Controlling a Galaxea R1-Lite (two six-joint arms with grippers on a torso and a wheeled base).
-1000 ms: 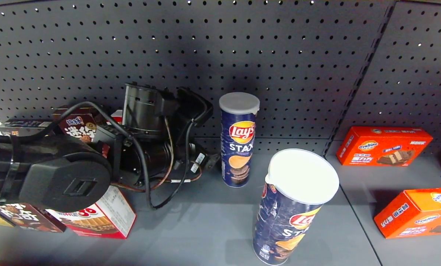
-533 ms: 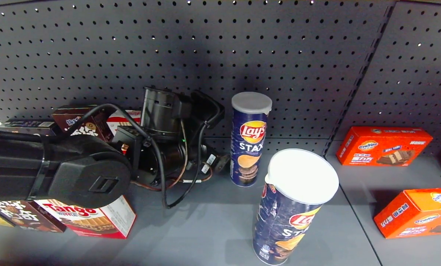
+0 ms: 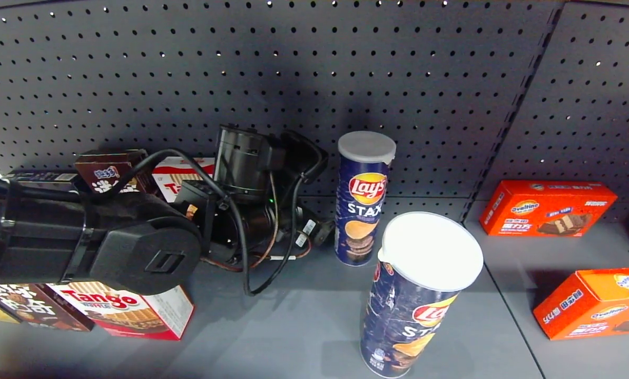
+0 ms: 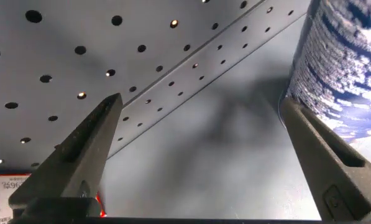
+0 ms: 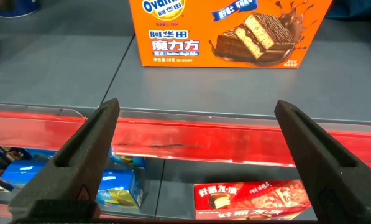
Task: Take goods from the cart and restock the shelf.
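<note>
Left tool (image 4: 202, 102) and rear chips can (image 3: 364, 197) have both shifted rightward.

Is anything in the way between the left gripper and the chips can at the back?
No, nothing visible. The left gripper is open right beside the back can, one finger close against it. Only bare shelf lies between the fingers.

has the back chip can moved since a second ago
Yes. The back chip can has slid right, toward the orange box, while the front can stayed put.
</note>
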